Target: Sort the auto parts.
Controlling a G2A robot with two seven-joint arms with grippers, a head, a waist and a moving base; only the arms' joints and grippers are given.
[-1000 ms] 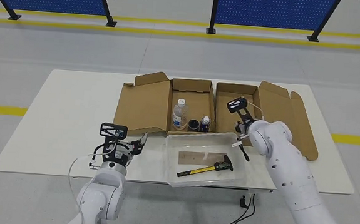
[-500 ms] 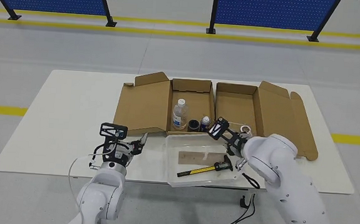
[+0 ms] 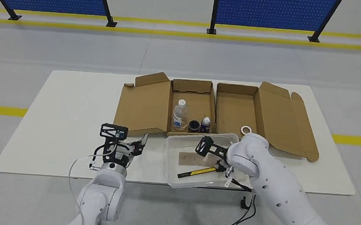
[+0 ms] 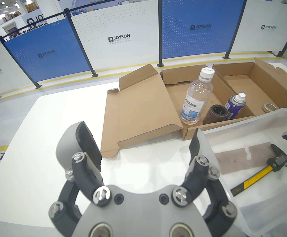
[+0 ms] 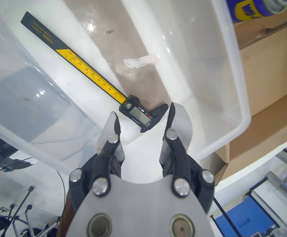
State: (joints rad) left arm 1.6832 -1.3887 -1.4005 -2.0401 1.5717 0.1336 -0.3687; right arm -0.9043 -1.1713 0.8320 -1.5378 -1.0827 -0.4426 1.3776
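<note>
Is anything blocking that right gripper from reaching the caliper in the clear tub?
Nothing visible does. The open right gripper hangs right at the caliper's display end inside the clear tub; the small plastic piece lies apart.

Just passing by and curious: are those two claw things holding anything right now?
Left gripper: open, holding nothing, over the table.
Right gripper: open, holding nothing, over the digital caliper in the clear plastic bin.
</note>
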